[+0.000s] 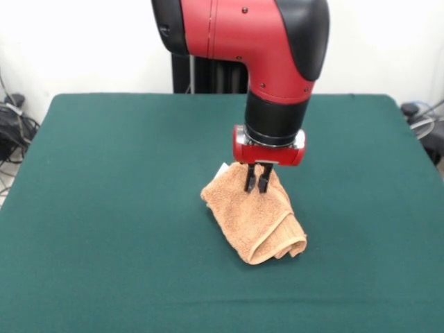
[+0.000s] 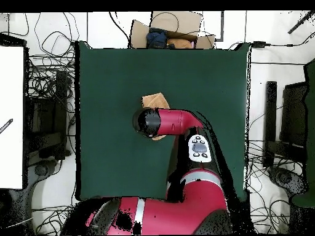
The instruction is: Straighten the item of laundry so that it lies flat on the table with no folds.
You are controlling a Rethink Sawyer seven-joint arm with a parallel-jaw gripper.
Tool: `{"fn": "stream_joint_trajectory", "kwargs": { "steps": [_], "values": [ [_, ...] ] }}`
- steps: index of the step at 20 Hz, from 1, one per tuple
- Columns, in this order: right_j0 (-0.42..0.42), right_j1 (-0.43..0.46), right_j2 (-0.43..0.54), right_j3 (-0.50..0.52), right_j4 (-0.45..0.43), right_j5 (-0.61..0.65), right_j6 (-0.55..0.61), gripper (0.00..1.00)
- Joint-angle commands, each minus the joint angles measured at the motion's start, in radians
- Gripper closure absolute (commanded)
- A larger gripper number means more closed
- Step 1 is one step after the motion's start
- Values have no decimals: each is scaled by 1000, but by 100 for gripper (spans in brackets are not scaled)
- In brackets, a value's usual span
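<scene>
The item of laundry [image 1: 257,222], a peach-orange towel, lies crumpled and folded over itself near the middle of the green table [image 1: 104,173]. Its lower right end is rolled into a thick fold. A bit of white tag [image 1: 222,168] pokes out at its upper left. My gripper [image 1: 257,189] comes straight down onto the towel's upper part, its two black fingers [image 1: 250,179] close together and pinching the cloth, which rises toward them. In the overhead view the arm's wrist [image 2: 147,121] hides the gripper, and the towel [image 2: 155,100] shows on both sides of the wrist.
A cardboard box [image 2: 169,31] with cloth in it sits just beyond one table edge. Cables [image 1: 14,125] and equipment lie on the floor around the table. A white panel [image 2: 11,117] stands off one side.
</scene>
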Motion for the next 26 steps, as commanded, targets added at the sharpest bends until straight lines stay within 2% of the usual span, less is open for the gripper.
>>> {"fn": "stream_joint_trajectory", "kwargs": {
  "steps": [1, 7, 16, 26],
  "values": [
    [-18, 49, 52, 49, 7, 16, 103, 100],
    [-25, 36, 60, 50, 14, 38, 93, 100],
    [-23, -6, 61, 28, 53, 178, 85, 100],
    [-66, -37, 69, 56, 28, 202, 24, 100]
  ]
}}
